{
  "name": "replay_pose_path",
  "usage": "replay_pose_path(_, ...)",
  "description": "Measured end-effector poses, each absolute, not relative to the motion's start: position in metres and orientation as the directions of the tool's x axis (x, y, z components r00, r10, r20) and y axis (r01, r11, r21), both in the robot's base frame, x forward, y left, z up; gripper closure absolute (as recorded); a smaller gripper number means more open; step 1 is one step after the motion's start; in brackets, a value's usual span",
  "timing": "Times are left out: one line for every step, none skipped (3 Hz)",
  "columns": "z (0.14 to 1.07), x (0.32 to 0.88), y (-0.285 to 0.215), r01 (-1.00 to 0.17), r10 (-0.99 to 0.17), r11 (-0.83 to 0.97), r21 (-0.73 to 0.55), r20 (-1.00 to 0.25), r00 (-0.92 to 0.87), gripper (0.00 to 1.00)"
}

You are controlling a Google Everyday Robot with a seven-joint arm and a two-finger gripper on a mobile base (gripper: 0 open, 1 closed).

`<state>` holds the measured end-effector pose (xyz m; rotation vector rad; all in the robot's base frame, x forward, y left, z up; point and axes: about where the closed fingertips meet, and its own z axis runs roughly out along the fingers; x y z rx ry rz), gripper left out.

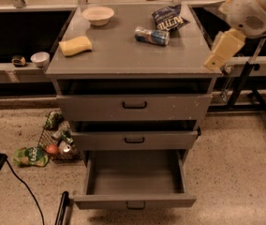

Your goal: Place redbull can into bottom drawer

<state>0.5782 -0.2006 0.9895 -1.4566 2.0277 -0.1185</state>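
The redbull can point(151, 35) lies on its side on the grey cabinet top point(123, 55), toward the back right, just in front of a dark blue chip bag point(169, 18). The bottom drawer point(135, 201) is pulled out and shows nothing inside. My gripper point(223, 49), cream-coloured under the white arm point(254, 6), hangs at the cabinet top's right edge, to the right of the can and apart from it. It holds nothing that I can see.
A white bowl point(98, 15) and a yellow sponge point(75, 45) sit on the left of the cabinet top. The two upper drawers point(134, 106) are slightly ajar. A wire basket with litter point(58, 139) sits on the floor at left. A black stand point(250, 88) is at right.
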Motion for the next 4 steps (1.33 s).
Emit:
replay_pose_path(0.988,0.638,-0.197,-0.803,-0.845,0.409,-0.433,-0.512,-0.154,0.0)
replay_pose_path(0.986,0.685,-0.186,-0.796,-0.788,0.438,-0.417,-0.605,-0.117,0.0)
replay_pose_path(0.967,0.746,-0.148,-0.807,-0.742,0.438,-0.395,-0.666,-0.077,0.0)
replay_pose_path(0.966,0.748,-0.146,-0.808,-0.742,0.437,-0.395,-0.666,-0.076,0.0)
